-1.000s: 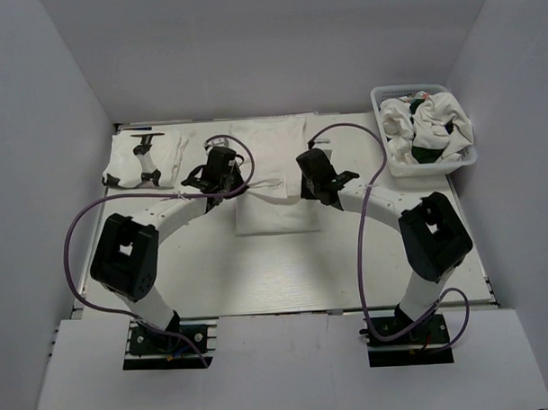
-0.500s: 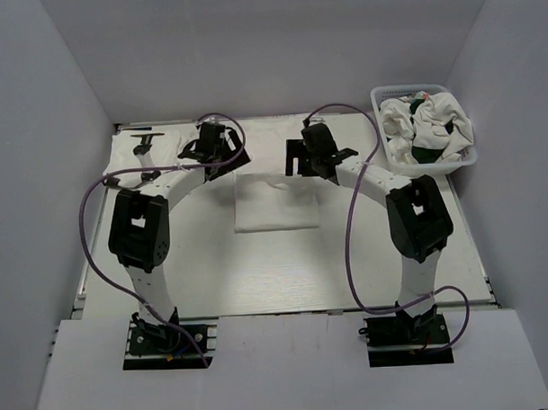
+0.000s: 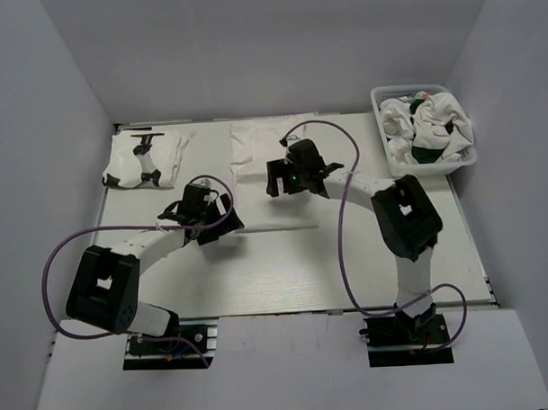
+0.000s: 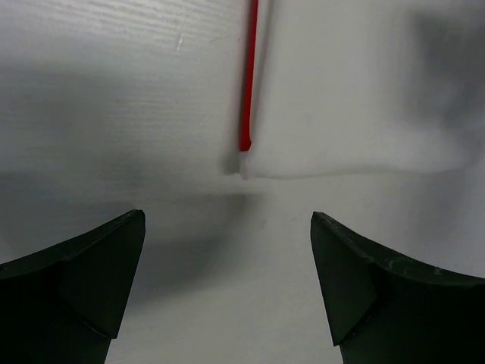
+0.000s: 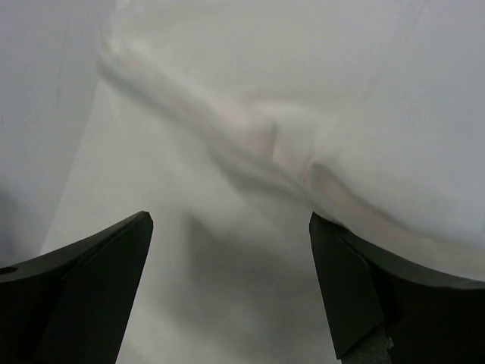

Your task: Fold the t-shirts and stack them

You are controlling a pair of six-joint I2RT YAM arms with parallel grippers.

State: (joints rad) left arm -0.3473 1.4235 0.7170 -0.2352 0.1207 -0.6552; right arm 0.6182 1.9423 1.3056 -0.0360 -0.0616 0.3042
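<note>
T-shirt (image 3: 254,143) lies just ahead of the wide-spread right tool (image 3: 273,180).

White t-shirts (image 3: 254,147), white lattice basket (image 3: 421,170), black arms (image 3: 408,220)

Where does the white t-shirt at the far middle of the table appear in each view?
Top external: the shirt lies at the far centre, partly hidden by the right arm.
Left wrist: the shirt fills the upper right, its corner near the centre, with a red strip along its left edge.
Right wrist: the shirt fills most of the picture, creased across the middle.
Shared landmark: the table, bare at the left wrist's upper left; unclear in the right wrist.
</note>
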